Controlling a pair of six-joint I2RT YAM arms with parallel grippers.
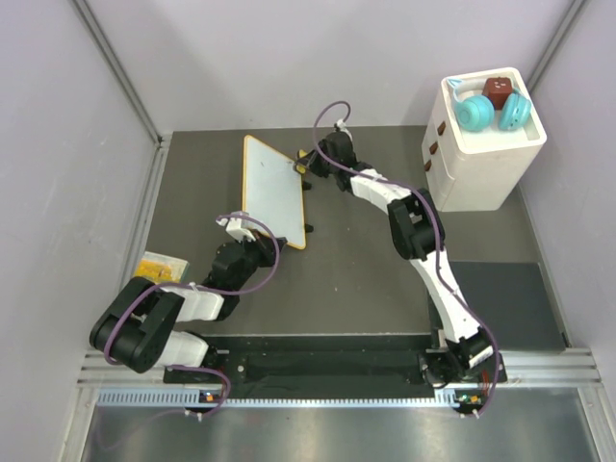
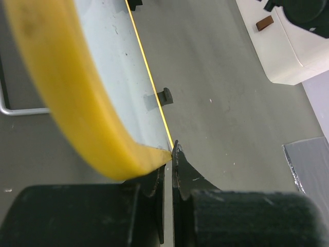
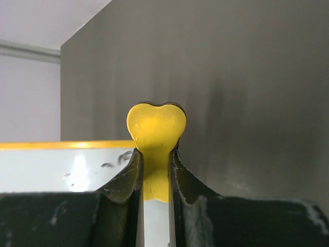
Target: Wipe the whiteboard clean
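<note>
The whiteboard (image 1: 274,191), white with a thin yellow-orange frame, stands tilted on the dark table, its face to the right. My left gripper (image 1: 252,229) is shut on its near corner. In the left wrist view the jaws (image 2: 172,154) pinch the board's frame (image 2: 77,98), and a small black foot (image 2: 165,95) shows on its face side. My right gripper (image 1: 308,162) is shut on a small yellow bone-shaped piece (image 3: 157,128) at the board's far right edge. In the right wrist view the whiteboard (image 3: 56,172) carries faint black marks (image 3: 114,159) just left of the piece.
A white box (image 1: 481,154) with two teal objects and a brown cube on top stands at the back right. A yellow packet (image 1: 159,267) lies at the left. A darker mat (image 1: 505,298) lies at the right. A metal rod (image 2: 20,110) lies behind the board.
</note>
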